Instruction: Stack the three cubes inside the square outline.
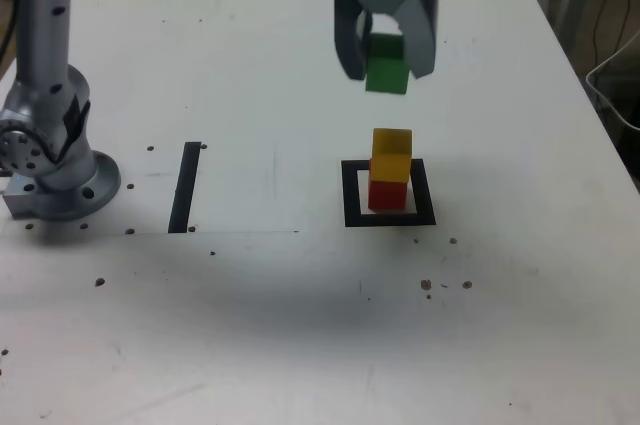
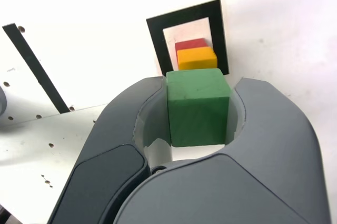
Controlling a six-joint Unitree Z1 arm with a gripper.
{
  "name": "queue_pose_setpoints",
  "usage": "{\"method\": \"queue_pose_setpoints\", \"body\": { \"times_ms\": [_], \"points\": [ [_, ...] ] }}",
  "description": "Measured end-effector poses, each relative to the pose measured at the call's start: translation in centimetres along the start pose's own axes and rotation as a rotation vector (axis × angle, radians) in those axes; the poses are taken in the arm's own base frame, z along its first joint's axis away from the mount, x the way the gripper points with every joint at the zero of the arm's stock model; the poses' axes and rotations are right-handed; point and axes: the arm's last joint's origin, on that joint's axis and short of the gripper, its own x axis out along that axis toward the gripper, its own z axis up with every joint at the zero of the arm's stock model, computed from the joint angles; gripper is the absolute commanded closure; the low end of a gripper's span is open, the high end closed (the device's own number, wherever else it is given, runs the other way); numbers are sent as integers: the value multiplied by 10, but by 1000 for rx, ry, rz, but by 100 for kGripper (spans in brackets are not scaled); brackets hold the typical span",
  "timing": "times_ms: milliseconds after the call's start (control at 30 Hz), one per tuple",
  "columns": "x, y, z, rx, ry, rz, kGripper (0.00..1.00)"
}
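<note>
Above outline [image 1: 389, 194] | tool [image 1: 385, 57] clamps green cube [image 1: 386, 64] | yellow cube [image 1: 391, 155] sits on red cube [image 1: 388, 195]

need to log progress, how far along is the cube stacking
Done: the yellow cube sits on the red cube inside the square outline. In hand: the gripper holds the green cube in the air above them. Left: setting it on the yellow one.
</note>
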Motion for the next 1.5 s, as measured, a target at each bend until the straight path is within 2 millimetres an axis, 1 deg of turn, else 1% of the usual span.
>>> {"method": "queue_pose_setpoints", "body": {
  "times_ms": [200, 700, 1167, 1400, 1467, 1500],
  "points": [
    [9, -8, 4, 5, -7, -9, 89],
    [34, -9, 13, -10, 31, -10, 88],
    [40, -12, 15, -9, 14, -30, 88],
    [44, -12, 16, -9, 24, -30, 80],
    [45, -12, 17, -9, 27, -33, 75],
    [46, -12, 17, -9, 29, -35, 71]
  ]
}}
